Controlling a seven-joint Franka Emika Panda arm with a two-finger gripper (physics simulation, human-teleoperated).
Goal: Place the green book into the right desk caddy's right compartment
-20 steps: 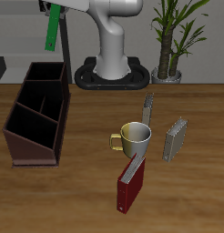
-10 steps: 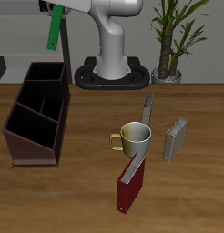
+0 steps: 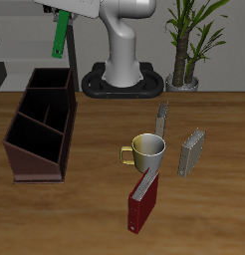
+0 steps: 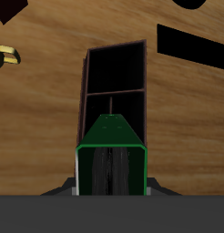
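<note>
My claw (image 3: 63, 14) is clamped on the green book (image 3: 59, 36), which hangs on end high above the caddy (image 3: 40, 125). Farther across the table stand a mug (image 3: 147, 151), a red book (image 3: 142, 203) and two grey books (image 3: 191, 152).

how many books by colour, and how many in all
green book: 1, held in the gripper above the right desk caddy
dark-red book: 1
grey books: 2
total: 4
</note>
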